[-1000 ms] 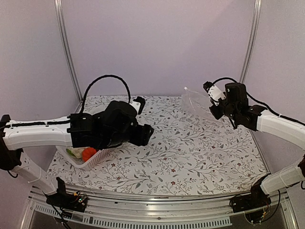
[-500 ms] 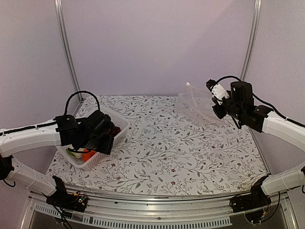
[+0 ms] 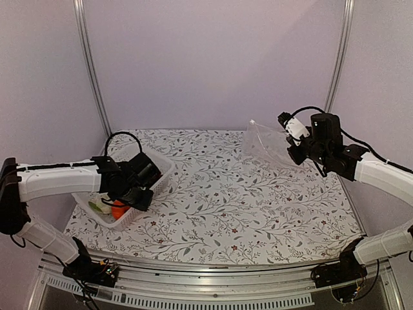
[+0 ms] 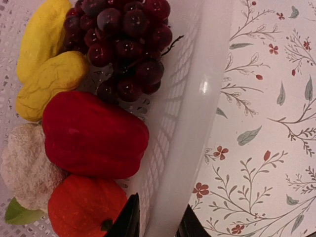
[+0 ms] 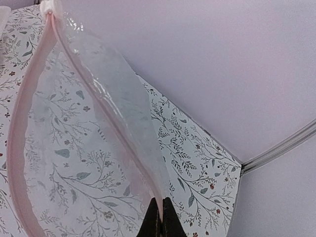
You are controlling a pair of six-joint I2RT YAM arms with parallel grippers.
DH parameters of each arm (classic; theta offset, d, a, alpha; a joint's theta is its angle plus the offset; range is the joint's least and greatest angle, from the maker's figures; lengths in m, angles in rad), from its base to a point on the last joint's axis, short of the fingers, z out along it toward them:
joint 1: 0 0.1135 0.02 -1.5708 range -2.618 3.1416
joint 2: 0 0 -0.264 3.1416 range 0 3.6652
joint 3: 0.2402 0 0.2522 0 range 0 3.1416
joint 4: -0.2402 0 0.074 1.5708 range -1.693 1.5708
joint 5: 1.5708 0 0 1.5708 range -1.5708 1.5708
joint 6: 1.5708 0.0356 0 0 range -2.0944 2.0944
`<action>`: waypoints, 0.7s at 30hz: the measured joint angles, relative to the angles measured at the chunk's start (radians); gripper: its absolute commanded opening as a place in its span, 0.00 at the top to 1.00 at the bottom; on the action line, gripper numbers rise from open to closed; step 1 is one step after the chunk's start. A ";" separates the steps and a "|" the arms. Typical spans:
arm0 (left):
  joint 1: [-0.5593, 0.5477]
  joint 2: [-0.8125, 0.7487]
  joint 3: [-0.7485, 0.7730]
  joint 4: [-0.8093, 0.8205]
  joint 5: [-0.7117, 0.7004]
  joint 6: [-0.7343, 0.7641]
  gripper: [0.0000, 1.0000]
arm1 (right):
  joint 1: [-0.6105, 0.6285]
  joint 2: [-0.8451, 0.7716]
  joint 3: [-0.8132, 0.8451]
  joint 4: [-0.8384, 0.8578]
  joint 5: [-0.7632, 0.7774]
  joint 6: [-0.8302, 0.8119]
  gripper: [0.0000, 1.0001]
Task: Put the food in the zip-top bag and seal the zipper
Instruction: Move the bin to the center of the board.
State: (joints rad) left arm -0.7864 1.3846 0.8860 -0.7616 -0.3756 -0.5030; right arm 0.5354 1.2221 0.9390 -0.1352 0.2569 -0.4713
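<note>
The food lies in a white lattice basket (image 4: 197,123): dark purple grapes (image 4: 123,39), two yellow pieces (image 4: 47,79), a red piece (image 4: 94,136), an orange piece (image 4: 84,207) and a white cauliflower (image 4: 27,165). My left gripper (image 4: 159,224) straddles the basket's right wall, one finger inside and one outside, closing on the rim. At the back right, my right gripper (image 5: 159,217) is shut on the edge of the clear zip-top bag (image 5: 84,138), holding it above the table. Its pinkish zipper (image 5: 19,128) gapes, the two strips apart. From above, the bag (image 3: 264,145) hangs left of the right gripper (image 3: 293,147).
The basket (image 3: 158,169) sits at the table's left side, with the left gripper (image 3: 139,194) at its near right edge. The floral tablecloth (image 3: 245,206) spans the middle. Metal frame posts (image 3: 90,71) stand at the back corners.
The left arm pulled back left and dropped to the basket, and its jaws are closing on the basket's rim. The right arm stayed about where it was, the bag swaying a little.
</note>
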 measured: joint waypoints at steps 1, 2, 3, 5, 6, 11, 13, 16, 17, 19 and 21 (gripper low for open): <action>0.000 0.011 0.010 0.002 0.003 0.008 0.85 | 0.000 0.000 0.000 0.000 -0.001 0.000 1.00; 0.000 0.025 0.025 0.010 0.010 0.015 0.86 | 0.000 0.000 0.000 0.000 -0.002 0.000 1.00; 0.000 0.039 0.039 0.016 0.015 0.019 0.87 | 0.000 0.000 0.000 0.000 -0.002 0.000 1.00; -0.001 0.073 0.069 0.020 0.028 -0.001 0.92 | 0.000 0.000 0.000 0.000 -0.003 0.000 1.00; -0.004 0.084 0.080 0.016 0.029 -0.015 0.95 | 0.000 0.000 0.000 0.000 -0.003 0.000 1.00; -0.043 0.161 0.166 0.018 0.050 -0.097 1.00 | 0.000 0.000 0.000 0.000 -0.002 -0.003 1.00; -0.072 0.206 0.218 0.040 0.080 -0.143 1.00 | 0.000 0.000 0.000 0.000 -0.001 -0.005 1.00; -0.107 0.274 0.292 0.075 0.115 -0.195 0.93 | 0.000 0.000 0.000 0.000 -0.001 -0.008 1.00; -0.116 0.304 0.326 0.085 0.127 -0.212 0.92 | 0.000 0.000 -0.001 0.000 -0.001 -0.010 1.00; -0.129 0.373 0.401 0.112 0.154 -0.249 0.90 | 0.000 0.000 -0.002 0.000 0.001 -0.012 1.00; -0.138 0.444 0.469 0.153 0.185 -0.274 0.86 | 0.000 0.000 -0.004 0.000 0.003 -0.014 1.00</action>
State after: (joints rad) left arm -0.9245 1.8286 1.3552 -0.6090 -0.1902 -0.7773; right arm 0.5354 1.2221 0.9352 -0.1349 0.2604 -0.4858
